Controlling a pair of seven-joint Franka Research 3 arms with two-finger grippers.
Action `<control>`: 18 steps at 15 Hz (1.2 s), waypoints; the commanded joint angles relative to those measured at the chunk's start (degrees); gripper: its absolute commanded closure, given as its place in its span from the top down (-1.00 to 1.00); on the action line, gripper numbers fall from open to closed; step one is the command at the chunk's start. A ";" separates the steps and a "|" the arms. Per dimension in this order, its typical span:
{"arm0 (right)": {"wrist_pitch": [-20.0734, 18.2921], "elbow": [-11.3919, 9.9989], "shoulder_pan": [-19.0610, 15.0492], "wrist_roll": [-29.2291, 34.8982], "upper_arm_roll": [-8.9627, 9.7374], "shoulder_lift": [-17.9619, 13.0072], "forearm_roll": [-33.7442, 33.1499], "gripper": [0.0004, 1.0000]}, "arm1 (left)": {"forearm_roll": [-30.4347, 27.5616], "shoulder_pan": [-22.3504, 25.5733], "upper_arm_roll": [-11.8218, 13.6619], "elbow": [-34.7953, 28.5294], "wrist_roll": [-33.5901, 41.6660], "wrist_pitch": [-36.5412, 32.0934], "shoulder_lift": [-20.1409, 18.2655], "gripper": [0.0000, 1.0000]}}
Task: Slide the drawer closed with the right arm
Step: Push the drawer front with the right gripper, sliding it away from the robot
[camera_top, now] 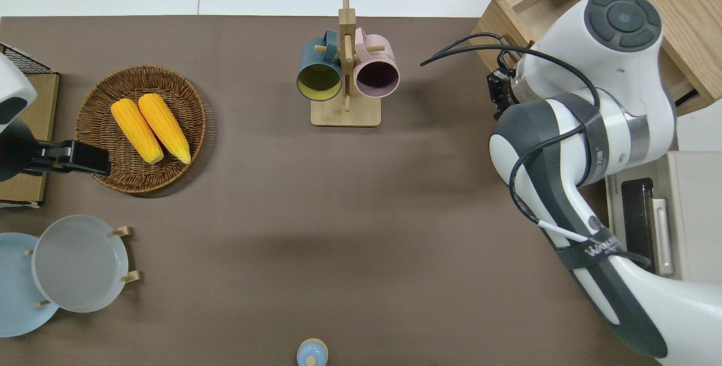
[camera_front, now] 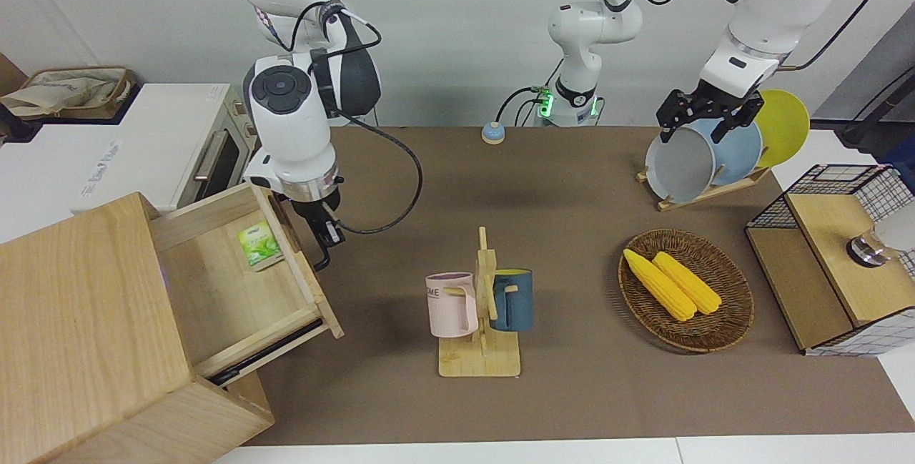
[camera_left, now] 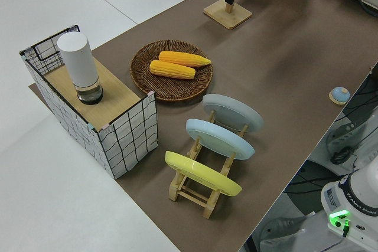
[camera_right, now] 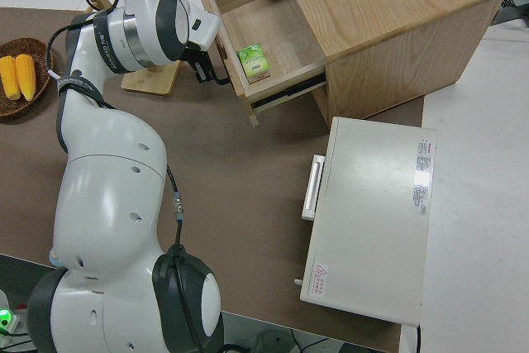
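Observation:
The drawer (camera_front: pixel 229 292) stands partly open out of the light-wood cabinet (camera_front: pixel 78 321) at the right arm's end of the table. It holds a green packet (camera_front: pixel 259 244). My right gripper (camera_front: pixel 325 229) is against the drawer's front, by its black bar handle (camera_front: pixel 325 258). The right side view shows the right gripper (camera_right: pixel 202 68) against the drawer (camera_right: pixel 264 26) too. In the overhead view the arm hides the gripper; only a corner of the drawer (camera_top: pixel 502 19) shows. My left gripper (camera_front: pixel 704 121) is parked.
A white toaster oven (camera_front: pixel 164 142) stands beside the cabinet, nearer to the robots. A mug rack (camera_front: pixel 480 307) with two mugs stands mid-table. A basket of corn (camera_front: pixel 686 289), a plate rack (camera_front: pixel 704 153) and a wire-mesh cabinet (camera_front: pixel 829 257) are toward the left arm's end.

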 commanded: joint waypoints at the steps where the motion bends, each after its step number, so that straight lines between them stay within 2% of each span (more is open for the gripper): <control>1: 1.22 4.01 -3.44 -2.74 1.46 2.83 -1.06 -1.00 | 0.98 0.22 -0.37 1.40 0.56 -1.13 0.65 0.99; 6: 1.66 5.42 -6.34 -5.38 1.46 3.88 -1.06 -1.00 | 0.98 0.22 -0.37 1.49 0.56 -1.13 0.65 0.99; 9: 2.45 5.51 -8.44 -8.36 1.46 3.89 -1.06 -1.00 | 0.98 0.22 -0.37 1.40 0.56 -1.13 0.65 0.99; 14: 2.54 7.97 -12.92 -13.37 2.69 5.47 -1.06 -1.00 | 0.98 0.22 -0.37 1.49 0.56 -1.13 0.65 0.99; 18: 4.38 8.24 -15.39 -14.52 2.69 5.73 -0.98 -1.00 | 0.98 0.22 -0.37 1.40 0.56 -1.13 0.65 0.99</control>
